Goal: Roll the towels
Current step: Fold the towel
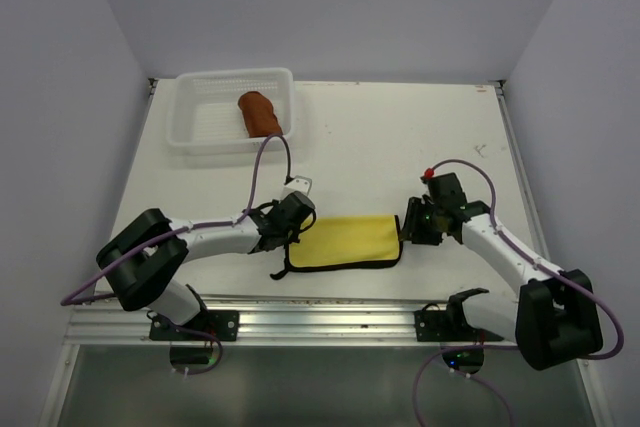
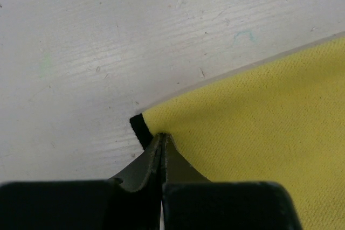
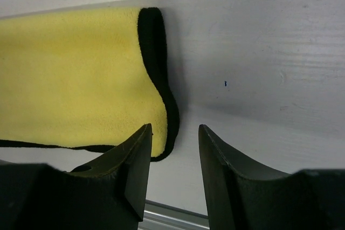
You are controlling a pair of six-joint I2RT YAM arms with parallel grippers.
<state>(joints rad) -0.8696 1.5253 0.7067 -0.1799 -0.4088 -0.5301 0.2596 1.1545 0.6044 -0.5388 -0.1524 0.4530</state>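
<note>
Yellow towel (image 1: 345, 241): flat on surface (image 1: 400, 137), near centre.
Rust-brown towel (image 1: 259, 113): rolled, in far-left basket (image 1: 235, 77).
Left tool (image 2: 163, 137): closed at yellow towel's left corner.
Right tool (image 3: 175, 127): half open, empty, beside right hem.

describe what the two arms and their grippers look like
Both arms have white links between bulky black joint housings: left arm, right arm. A purple cable loops along each. The right wrist carries a small red cap, the left a white block. The left gripper and right gripper have dark, tapering, wedge-shaped fingers.
</note>
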